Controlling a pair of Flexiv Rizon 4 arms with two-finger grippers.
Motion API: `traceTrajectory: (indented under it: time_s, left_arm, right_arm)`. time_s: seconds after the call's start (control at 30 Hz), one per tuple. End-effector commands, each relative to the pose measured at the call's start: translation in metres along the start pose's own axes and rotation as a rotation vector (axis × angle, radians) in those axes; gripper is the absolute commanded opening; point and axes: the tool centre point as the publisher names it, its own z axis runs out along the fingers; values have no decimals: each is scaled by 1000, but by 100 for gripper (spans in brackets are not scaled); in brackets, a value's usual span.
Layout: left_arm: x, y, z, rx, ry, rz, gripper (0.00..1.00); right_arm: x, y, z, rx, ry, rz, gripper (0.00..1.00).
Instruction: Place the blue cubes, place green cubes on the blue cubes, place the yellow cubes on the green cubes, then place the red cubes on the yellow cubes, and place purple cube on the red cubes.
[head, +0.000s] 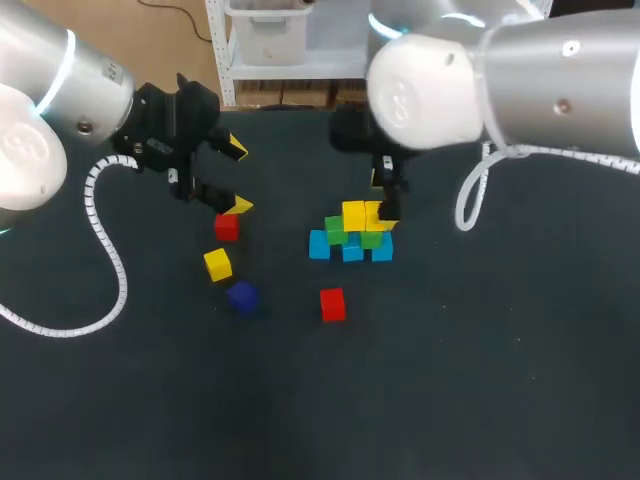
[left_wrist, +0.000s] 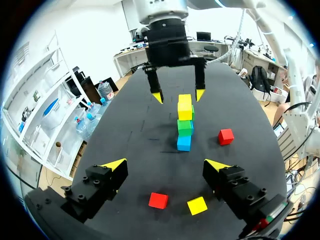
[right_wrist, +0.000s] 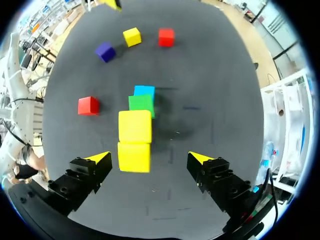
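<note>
1. Blue cubes (head: 352, 252): I count three, side by side in a row on the table (head: 480, 380) near its middle. They make the bottom layer of a pile.
2. Green cubes (head: 335, 230): two, both sitting on the blue row.
3. Yellow cubes (head: 353, 214): three in all. Two sit on the green ones at the top of the pile. The loose yellow cube (head: 218, 264) lies on the table well apart from it, on my left arm's side.
4. Red cubes (head: 332, 304): two, both loose on the table. One lies near the pile, on the side toward the head camera. The other red cube (head: 227, 228) lies just beside the loose yellow cube, close under my left pincer.
5. Purple cube (head: 242, 296): one, on the table just beside the loose yellow cube, on the side away from the red one.
6. My right pincer (right_wrist: 149, 158) hangs over the pile with its fingers spread wide. The two top yellow cubes lie between them with a gap on each side, so it pinches nothing. In the head view it covers part of the pile's top.
7. My left pincer (left_wrist: 165, 165) is spread wide too and holds nothing. It hangs over the table with one red cube and the loose yellow cube just below its fingers.
</note>
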Motion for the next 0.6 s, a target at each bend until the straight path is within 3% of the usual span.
traceTrajectory:
  time_s: [0.03,0.13,0.2,0.6]
  left_arm:
    - [2,-1,0,-2,-7,3,100]
    - [2,-1,0,-2,-7,3,100]
    - [2,-1,0,-2,-7,3,100]
    - [2,-1,0,-2,-7,3,100]
  right_arm:
    - [26,2,-18,43,-191,7,100]
    - [37,-3,-34,75,-398,13,100]
    - [44,-5,-42,89,-484,24,100]
    - [80,-6,-66,180,-709,46,100]
